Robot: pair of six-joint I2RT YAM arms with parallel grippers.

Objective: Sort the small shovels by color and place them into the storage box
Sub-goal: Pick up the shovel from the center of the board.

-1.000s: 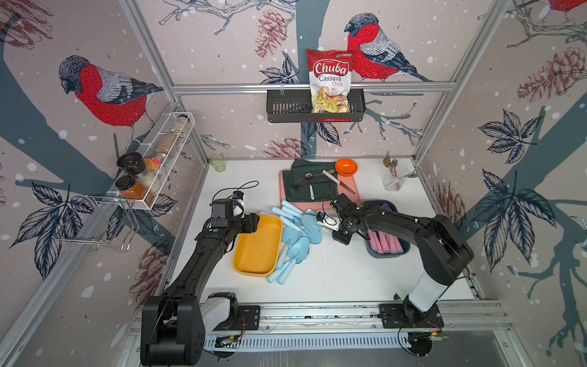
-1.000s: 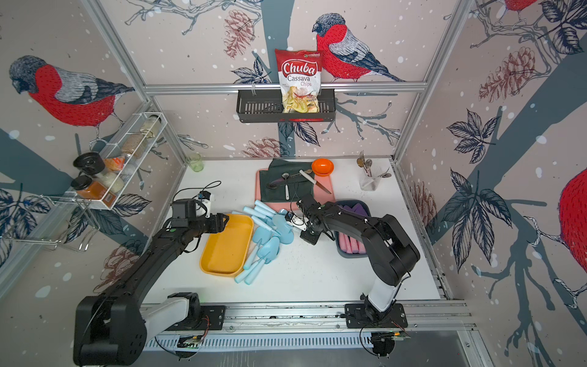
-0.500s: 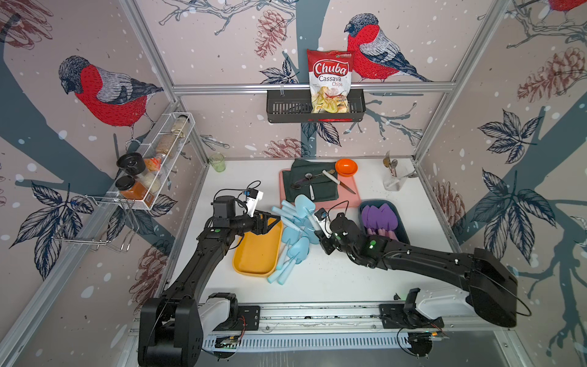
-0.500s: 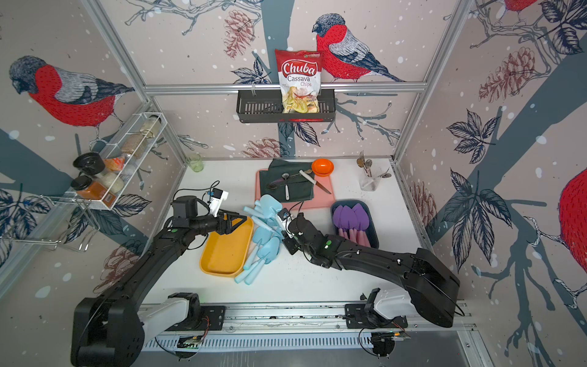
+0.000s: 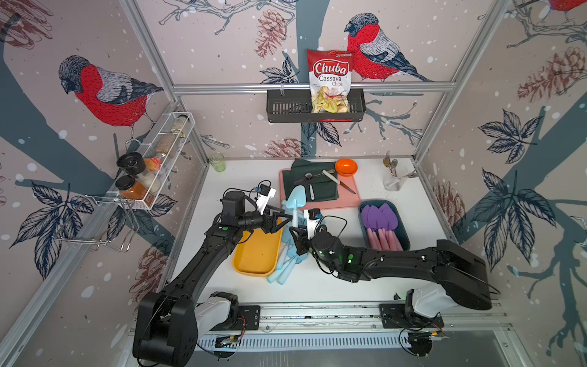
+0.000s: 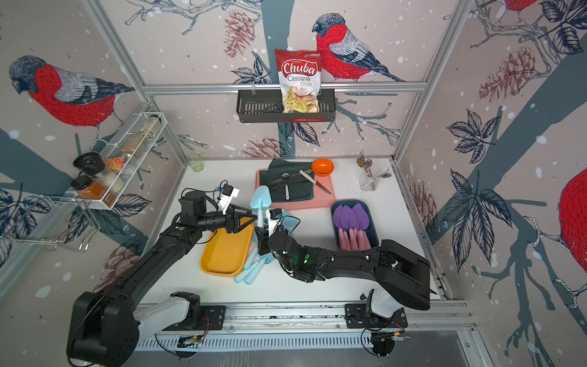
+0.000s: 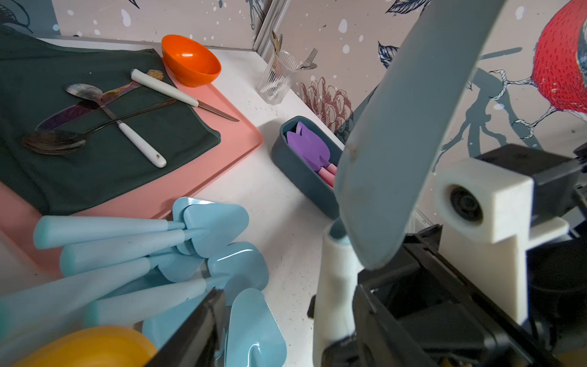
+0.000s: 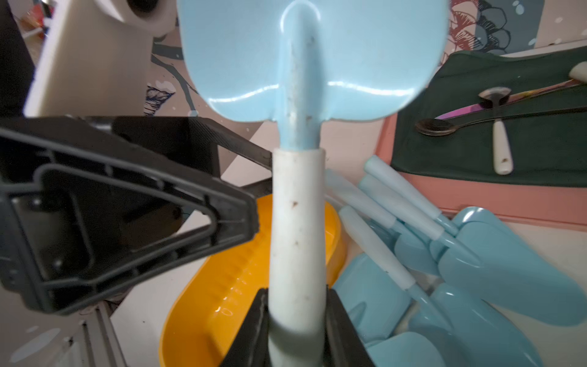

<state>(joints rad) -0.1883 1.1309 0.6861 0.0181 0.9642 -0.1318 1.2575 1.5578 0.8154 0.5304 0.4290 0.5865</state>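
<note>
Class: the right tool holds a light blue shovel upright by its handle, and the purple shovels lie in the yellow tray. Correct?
No. The purple shovels lie in the dark blue box, not the yellow tray; both top views show it. The right tool does hold a light blue shovel upright by its handle.

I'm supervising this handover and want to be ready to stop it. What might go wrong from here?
1. The right tool pinches only the handle end of the upright blue shovel; a nudge from the open left tool may tip or twist it out.
2. If it drops, it may land on the loose blue shovels beside the yellow tray rather than in it.
</note>
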